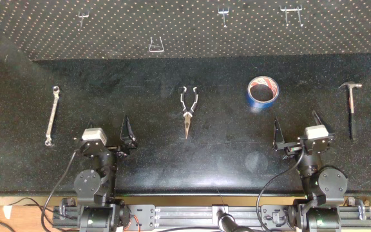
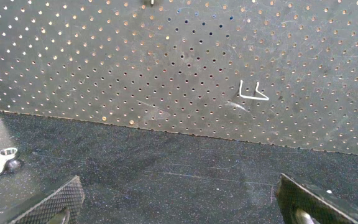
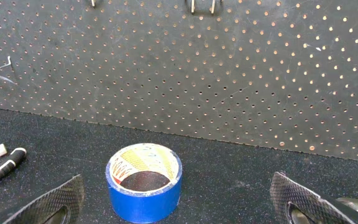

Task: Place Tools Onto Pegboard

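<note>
On black bench (image 1: 140, 154), before perforated pegboard (image 1: 172, 22), all four tools lie: silver wrench (image 1: 51, 116), black-and-white-handled pliers (image 1: 188, 109), blue tape roll (image 1: 263, 92), black-handled hammer (image 1: 351, 106). Nothing hung yet; wire hooks (image 1: 156, 45) bare, so whole task remains. Left hand (image 1: 108, 130) and right hand (image 1: 296, 127) both spread wide, holding nothing. Upper hooks cut off at top view edge.

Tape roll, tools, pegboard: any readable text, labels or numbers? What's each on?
Tape roll: print on the inner core, too blurred to read.
Wrench, pliers, hammer: no markings legible, too small.
Pegboard: none.
</note>
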You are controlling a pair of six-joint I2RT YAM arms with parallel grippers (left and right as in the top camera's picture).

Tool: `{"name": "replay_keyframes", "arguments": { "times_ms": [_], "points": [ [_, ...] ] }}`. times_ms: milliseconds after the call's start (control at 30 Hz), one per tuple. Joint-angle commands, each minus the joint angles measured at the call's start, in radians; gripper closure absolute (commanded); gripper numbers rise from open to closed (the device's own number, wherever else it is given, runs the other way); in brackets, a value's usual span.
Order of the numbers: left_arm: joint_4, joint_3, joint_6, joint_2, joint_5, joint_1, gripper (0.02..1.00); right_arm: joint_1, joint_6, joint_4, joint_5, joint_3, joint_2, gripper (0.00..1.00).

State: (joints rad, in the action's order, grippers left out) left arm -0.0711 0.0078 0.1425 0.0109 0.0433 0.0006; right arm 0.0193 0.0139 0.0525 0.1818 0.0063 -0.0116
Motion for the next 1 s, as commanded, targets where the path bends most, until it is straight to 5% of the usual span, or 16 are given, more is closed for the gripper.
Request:
{"name": "replay_keyframes", "arguments": {
  "times_ms": [33, 900, 1000],
  "points": [
    [-0.005, -0.002, -0.047, -0.008, 0.005, -0.006, 0.023, -0.008, 0.014, 0.007, -0.015, -0.002, 0.011, 0.025],
    [-0.008, -0.002, -0.048, -0.007, -0.029, -0.007, 0.023, -0.008, 0.014, 0.007, -0.015, -0.002, 0.011, 0.027],
    [-0.035, 0.082, -0.178, 0.075, 0.018, 0.014, 0.025, -0.008, 0.014, 0.007, -0.015, -0.002, 0.011, 0.025]
  ]
}}
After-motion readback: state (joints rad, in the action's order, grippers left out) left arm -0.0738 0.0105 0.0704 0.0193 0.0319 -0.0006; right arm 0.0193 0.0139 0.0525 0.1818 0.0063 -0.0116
